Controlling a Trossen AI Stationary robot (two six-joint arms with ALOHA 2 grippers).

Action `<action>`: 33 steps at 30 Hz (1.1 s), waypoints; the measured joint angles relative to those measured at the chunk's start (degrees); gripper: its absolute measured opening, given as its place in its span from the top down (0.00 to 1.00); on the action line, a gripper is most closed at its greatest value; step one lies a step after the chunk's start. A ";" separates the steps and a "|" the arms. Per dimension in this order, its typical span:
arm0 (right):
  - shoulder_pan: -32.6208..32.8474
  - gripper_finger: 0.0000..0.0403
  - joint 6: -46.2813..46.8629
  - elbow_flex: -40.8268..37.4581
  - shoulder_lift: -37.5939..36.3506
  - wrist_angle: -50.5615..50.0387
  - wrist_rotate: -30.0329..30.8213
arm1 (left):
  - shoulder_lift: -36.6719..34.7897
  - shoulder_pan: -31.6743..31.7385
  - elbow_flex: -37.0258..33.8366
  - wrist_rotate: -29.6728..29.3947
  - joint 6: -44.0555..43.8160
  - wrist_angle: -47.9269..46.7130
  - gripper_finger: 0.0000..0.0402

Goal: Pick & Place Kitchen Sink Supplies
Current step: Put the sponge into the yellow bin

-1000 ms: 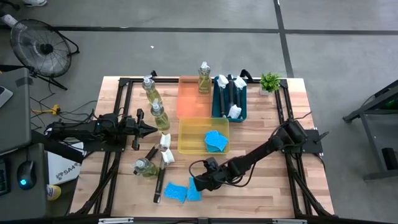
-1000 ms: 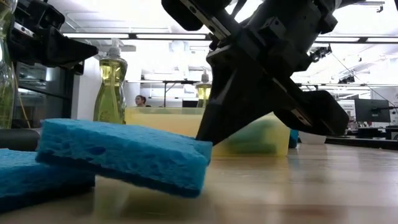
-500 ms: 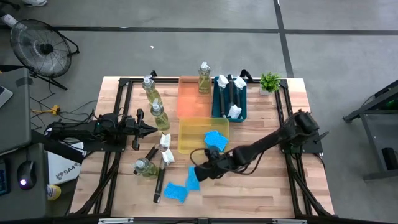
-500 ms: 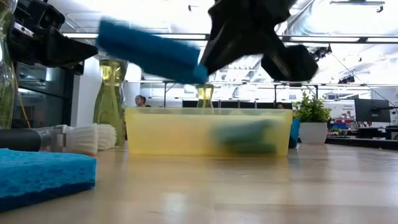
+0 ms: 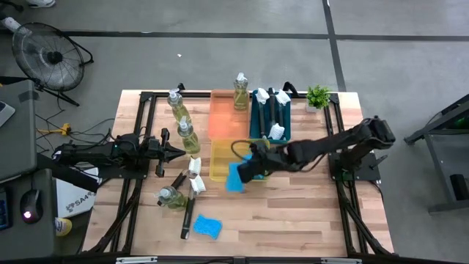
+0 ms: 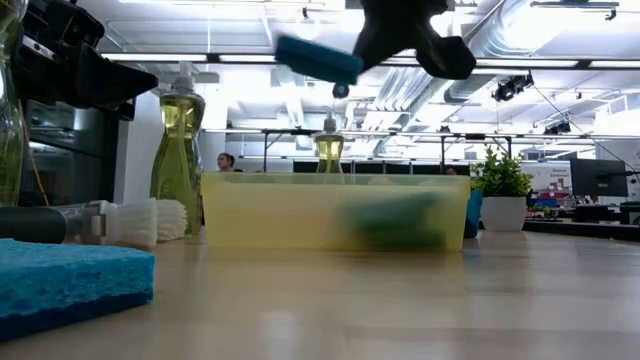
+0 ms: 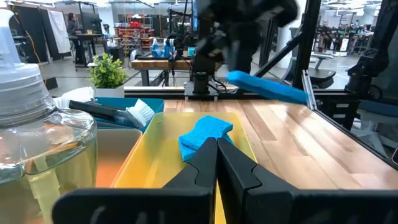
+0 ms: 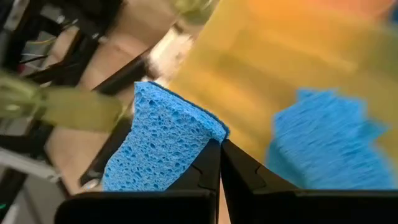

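Right gripper [image 5: 242, 174] has its fingers pinching a blue sponge [image 5: 234, 178] by one edge, so it hangs just past the tips, above the near rim of the yellow tray [image 5: 218, 158]. Another sponge [image 5: 256, 159] already lies inside. I'd carry it fully over the tray and go low before letting go. Left gripper [image 5: 178, 152] waits beside the soap bottles [image 5: 188, 136], fingers pressed together

A grey concrete floor [image 5: 220, 59] crossed by dark lines surrounds the wooden worktop [image 5: 293, 220]. A black floor fan [image 5: 47, 55] stands beyond its far left corner. Behind, long ceiling light strips [image 6: 250, 58] brighten a hall of desks [image 6: 590, 228], where a person [image 6: 226, 162] sits.
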 joint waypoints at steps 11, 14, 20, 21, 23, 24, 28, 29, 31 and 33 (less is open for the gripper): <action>-8.43 1.00 -8.21 0.00 -1.72 -10.29 -0.77 | 0.00 -0.01 0.00 -0.02 0.00 -0.01 1.00; -9.42 1.00 -9.19 0.00 -1.65 -9.13 -0.23 | -0.01 -0.01 0.00 -0.02 0.00 -0.01 1.00; -10.31 1.00 -9.52 0.00 2.24 -1.83 -2.15 | -0.01 -0.01 0.00 -0.02 0.00 0.00 1.00; -10.29 1.00 -9.51 0.00 3.25 -0.42 -2.36 | -0.01 0.00 0.00 -0.02 0.00 0.00 1.00; -10.32 1.00 -9.32 0.00 4.90 1.80 -3.50 | 0.01 -0.01 0.00 -0.02 0.00 -0.01 1.00; -10.40 1.00 -9.11 0.00 5.66 2.64 -3.90 | 0.01 -0.01 0.00 -0.02 0.00 0.00 1.00; -10.60 1.00 -7.38 0.00 8.57 4.34 -4.89 | -0.01 0.00 0.00 -0.02 0.00 -0.01 1.00; -10.66 1.00 -7.02 0.00 9.10 4.68 -4.87 | -0.01 0.01 0.00 -0.02 0.00 -0.02 1.00; -10.96 1.00 -6.94 0.00 9.99 5.02 -4.90 | 0.00 -0.01 0.00 -0.01 0.00 -0.02 1.00; -11.25 1.00 -6.94 0.00 10.89 5.37 -4.84 | 0.01 0.01 0.00 -0.02 0.00 -0.01 1.00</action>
